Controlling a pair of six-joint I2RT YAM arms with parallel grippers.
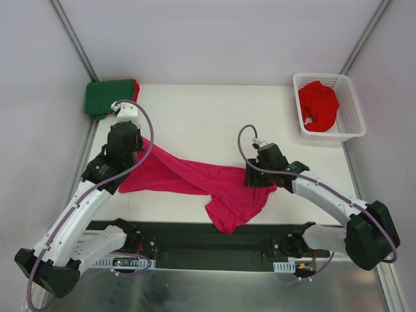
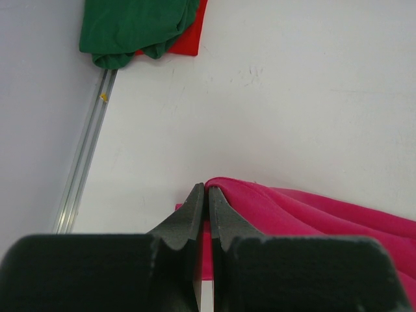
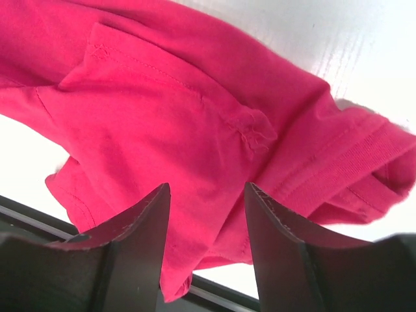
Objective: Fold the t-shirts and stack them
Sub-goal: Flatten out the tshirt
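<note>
Two robot arms work a magenta-pink t-shirt (image 1: 195, 175) strung out across the near half of the white surface (image 1: 195, 117). The left jaws are pressed together on a raised fold at the shirt's end by the left edge. In the left wrist view the cloth (image 2: 312, 214) rises to the closed tips. The right jaws stand apart over the shirt's other end, near the middle of the surface. The right wrist view shows seamed pink cloth (image 3: 162, 117) lying between and below them, not clamped. A bunched part of the shirt droops over the near edge.

At the far-left corner a folded dark green t-shirt (image 1: 109, 97) lies on a red t-shirt (image 1: 135, 88), of which only a strip shows. At the far-right corner a white lattice basket (image 1: 351, 110) holds a crumpled red t-shirt (image 1: 318, 106).
</note>
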